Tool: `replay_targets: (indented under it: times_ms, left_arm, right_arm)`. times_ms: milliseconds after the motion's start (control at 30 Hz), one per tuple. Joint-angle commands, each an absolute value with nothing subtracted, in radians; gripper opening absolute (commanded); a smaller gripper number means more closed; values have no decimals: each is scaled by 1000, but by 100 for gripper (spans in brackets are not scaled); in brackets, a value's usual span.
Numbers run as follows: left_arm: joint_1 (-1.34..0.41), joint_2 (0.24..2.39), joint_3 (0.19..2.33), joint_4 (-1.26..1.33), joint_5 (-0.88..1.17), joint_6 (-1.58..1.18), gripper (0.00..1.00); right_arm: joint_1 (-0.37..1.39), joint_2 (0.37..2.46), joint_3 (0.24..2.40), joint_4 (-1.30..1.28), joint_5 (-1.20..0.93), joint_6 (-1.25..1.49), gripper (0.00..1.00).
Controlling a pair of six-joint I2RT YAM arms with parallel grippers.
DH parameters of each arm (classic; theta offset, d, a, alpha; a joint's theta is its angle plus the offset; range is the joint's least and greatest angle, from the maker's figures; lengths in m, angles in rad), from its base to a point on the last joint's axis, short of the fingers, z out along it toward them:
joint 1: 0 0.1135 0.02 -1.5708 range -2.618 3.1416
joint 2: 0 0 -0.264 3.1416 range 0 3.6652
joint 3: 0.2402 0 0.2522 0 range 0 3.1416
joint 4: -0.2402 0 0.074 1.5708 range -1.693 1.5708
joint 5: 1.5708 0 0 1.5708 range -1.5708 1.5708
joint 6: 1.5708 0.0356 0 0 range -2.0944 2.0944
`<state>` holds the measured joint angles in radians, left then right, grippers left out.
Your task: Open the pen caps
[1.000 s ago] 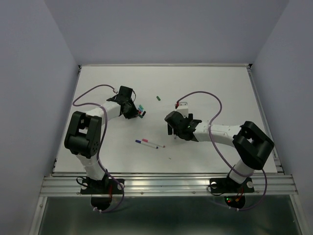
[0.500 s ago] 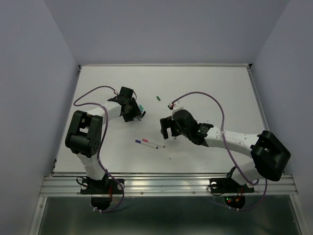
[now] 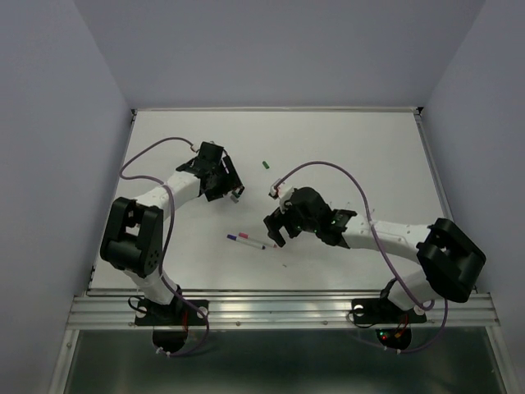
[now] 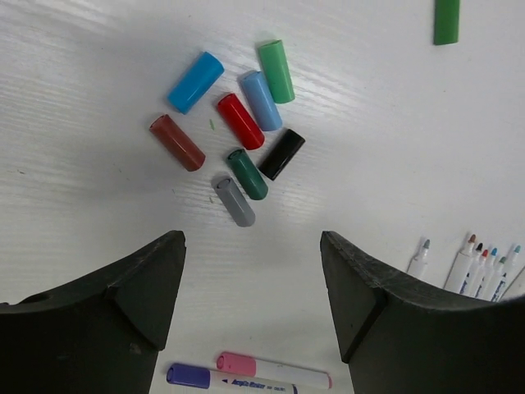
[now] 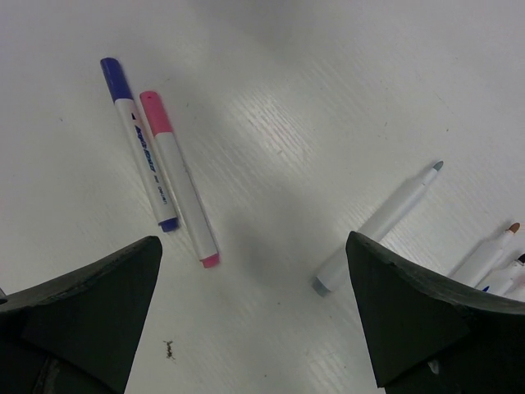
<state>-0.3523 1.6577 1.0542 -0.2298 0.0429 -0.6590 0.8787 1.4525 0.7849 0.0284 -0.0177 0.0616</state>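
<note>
Eight loose caps (image 4: 240, 121) lie in a tight cluster on the counter (image 4: 98, 49), straight ahead of the left tool (image 4: 252, 242). They are bright blue, green, pale blue, red, dark red, black, dark green and grey, and several touch their neighbours. A lone green cap (image 4: 447, 21) lies well apart from the cluster, at the upper right edge of the left wrist view.

Two more caps sit on their barrels: a purple cap (image 5: 111, 72) and a pink cap (image 5: 154, 111). They belong to two capped pens (image 5: 168, 176) that lie side by side, just beside each other, with the caps at the same end. In the top view this pair lies between the two arms, nearer the bases than the cluster.

Off to the side of the cluster, a row of bare pens (image 4: 463, 267) shows coloured tips at the lower right of the left wrist view. One grey-tipped pen (image 5: 381, 226) lies a little apart from the rest of that row.

The left tool hangs above the counter with its jaws spread apart and nothing between them. The cluster is beyond its fingertips and the capped pens are below them in its view.

The right tool (image 5: 253, 242) also has its jaws wide apart and grips nothing. It hovers over bare counter, with the capped pens to one side and the grey-tipped pen to the other.
</note>
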Motion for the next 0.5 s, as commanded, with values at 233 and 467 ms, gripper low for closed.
replay_targets:
  times_ms: [233,467]
  left_arm:
    - [-360,1585,1069,-236,20,-627,84]
    - [-360,1514,1052,-235,11,-618,99]
  right_arm:
    - [968,1561,807,-58,64,-118,100]
    - [988,1640,845,-57,117,-138,100]
